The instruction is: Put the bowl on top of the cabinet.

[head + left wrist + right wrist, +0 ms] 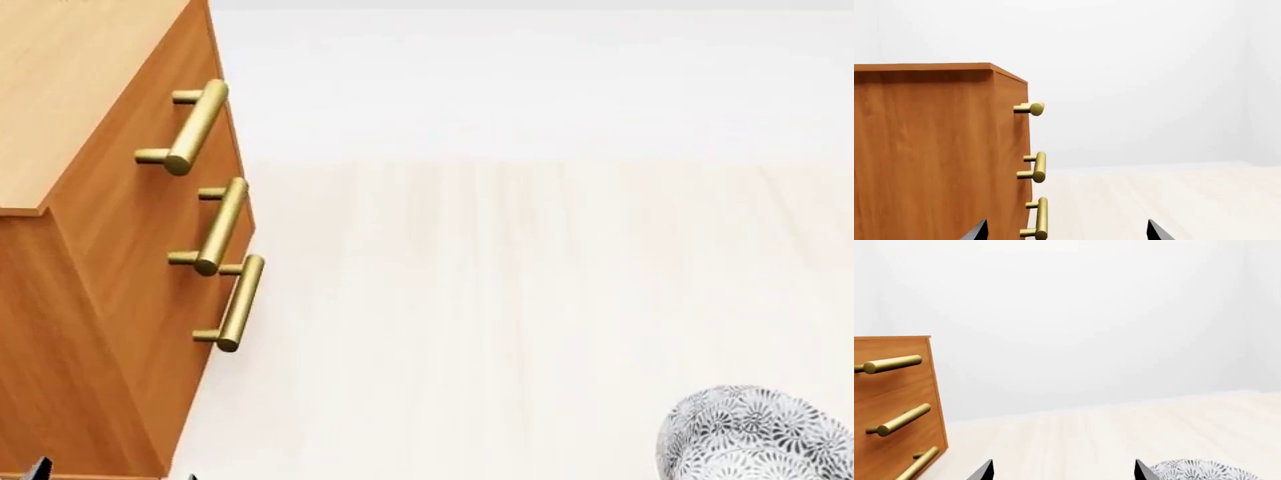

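The patterned bowl [758,435] sits on the pale floor [534,300], well apart from the cabinet [94,250]; both the left gripper [1066,231] and right gripper [1062,470] are spread wide, empty.

— How much of the robot shows?
— Very little. Each wrist view has two black, pointed fingertips at its bottom edge: left gripper [1066,232], right gripper [1063,471].
— And the head view?
— Tiny dark tips at the lower left, possibly the left gripper's.
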Available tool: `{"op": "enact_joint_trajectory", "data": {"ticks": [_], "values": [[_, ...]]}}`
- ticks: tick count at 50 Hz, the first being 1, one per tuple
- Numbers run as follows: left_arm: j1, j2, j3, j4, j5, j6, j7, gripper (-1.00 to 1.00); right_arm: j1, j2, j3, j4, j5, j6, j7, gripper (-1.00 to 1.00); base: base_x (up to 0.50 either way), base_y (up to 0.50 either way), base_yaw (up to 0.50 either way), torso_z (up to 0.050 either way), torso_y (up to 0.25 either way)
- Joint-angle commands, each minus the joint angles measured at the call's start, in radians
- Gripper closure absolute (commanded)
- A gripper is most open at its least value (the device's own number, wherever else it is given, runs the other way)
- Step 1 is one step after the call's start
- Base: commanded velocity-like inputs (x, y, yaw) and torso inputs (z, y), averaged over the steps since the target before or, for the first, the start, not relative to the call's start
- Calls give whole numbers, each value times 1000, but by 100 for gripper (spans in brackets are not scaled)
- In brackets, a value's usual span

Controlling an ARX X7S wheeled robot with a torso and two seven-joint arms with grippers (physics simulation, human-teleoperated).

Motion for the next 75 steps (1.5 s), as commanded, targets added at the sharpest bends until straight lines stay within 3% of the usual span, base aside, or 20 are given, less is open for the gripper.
{"op": "enact_joint_trajectory", "data": {"ticks": [1,7,21,33,52,75], "values": [[-4,-4,4,-4,-2,1,-5,-100,1,-3,1,4,-9,-11,14,-100,172,0,0,0,0],[-5,-5,6,-5,-3,1,-6,-100,-6,-27,1,27,-87,-71,45,-100,57,0,0,0,0],[-4,-10,8,-1,-6,1,-13,-100,-29,-35,21,10,-70,-123,72,-100,0,0,0,0,0],[-10,-12,12,-6,-10,-1,-16,-100,-45,-78,111,-82,61,-47,209,-100,0,0,0,0,0],[-10,-17,17,-6,-14,2,-21,-100,-61,-27,183,-116,371,-59,201,-100,0,0,0,0,0],[-14,-22,22,-6,-17,1,-28,-100,-77,-21,253,-106,500,-128,200,-100,0,0,0,0,0]]}}
